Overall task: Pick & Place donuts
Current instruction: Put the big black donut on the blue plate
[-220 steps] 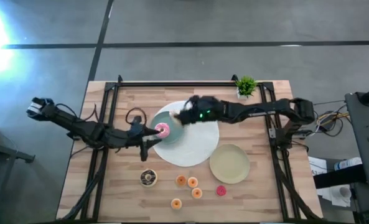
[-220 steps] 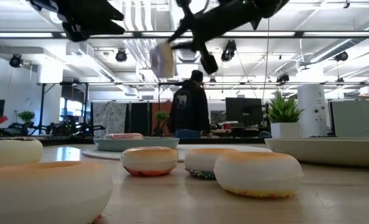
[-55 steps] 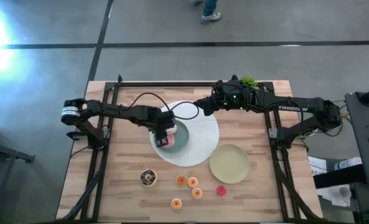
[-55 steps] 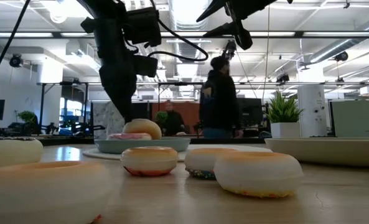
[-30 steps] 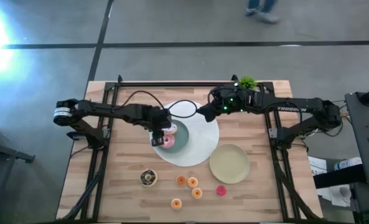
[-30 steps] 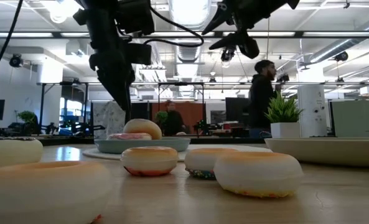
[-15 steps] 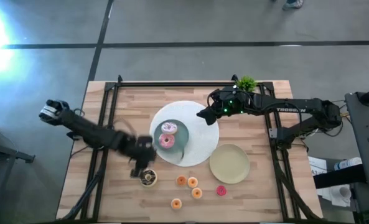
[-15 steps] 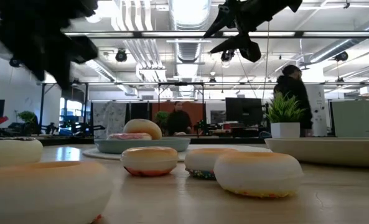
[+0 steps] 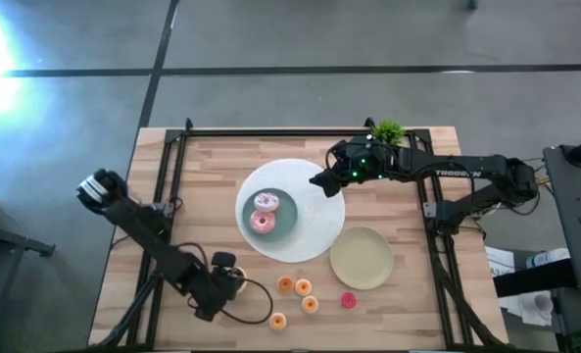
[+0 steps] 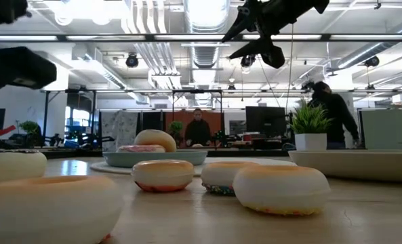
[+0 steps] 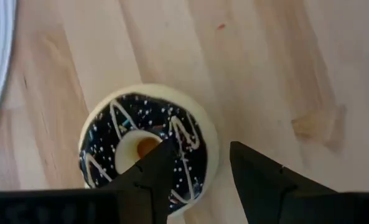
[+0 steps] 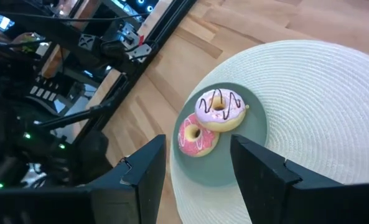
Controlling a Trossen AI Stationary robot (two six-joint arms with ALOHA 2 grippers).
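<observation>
Item, hidden: from overhead I cannot see the chocolate donut (image 11: 148, 149); my left tool (image 9: 221, 277) covers it near the worktop's (image 9: 202, 167) front left. The left wrist view shows that tool spread, one finger over the donut's hole, the other outside its rim; whether they touch it I cannot tell. Item, changed: half a second ago the left arm was a blur just above that donut; it now sits lower and further forward. Right tool (image 9: 317, 182), spread, now above the white mat's (image 9: 314, 221) far edge. Item, donuts placed: two pink donuts (image 9: 263, 212) touching on the teal plate (image 9: 285, 216). Item, loose: four orange donuts (image 9: 296, 295) and a red donut (image 9: 348, 300) along the front; beige plate (image 9: 361, 258) empty; potted plant (image 9: 387, 134) at the far right corner.
</observation>
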